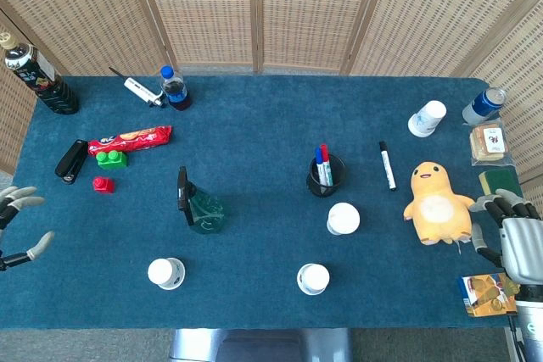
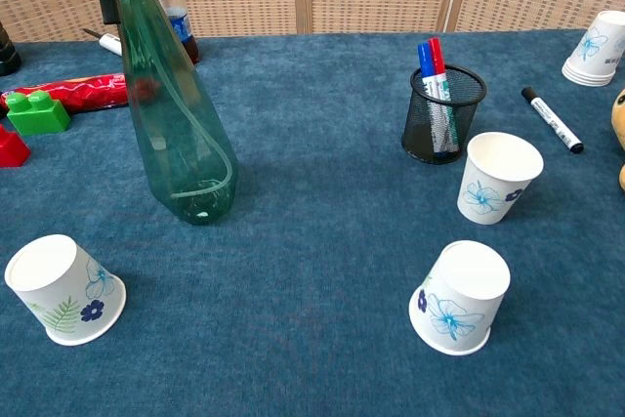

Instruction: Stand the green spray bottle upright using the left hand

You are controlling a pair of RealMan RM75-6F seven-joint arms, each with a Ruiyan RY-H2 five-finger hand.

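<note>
I see the green spray bottle (image 2: 182, 124) upright on the tabletop (image 1: 254, 142); my left hand (image 1: 17, 226) hangs spread and empty, well apart.

- Mesh pen cup (image 1: 326, 177) holds my red and blue markers.
- Black marker (image 1: 387, 165) lies beside it.
- Yellow plush toy (image 1: 437, 203) sits at the right.
- Dark bottle (image 1: 38, 78), perhaps soy sauce, stands far left.

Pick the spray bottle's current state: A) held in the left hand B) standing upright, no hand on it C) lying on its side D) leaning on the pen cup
B: the spray bottle stands on its base on the table, and the left hand is off at the table's edge, holding nothing.
</note>
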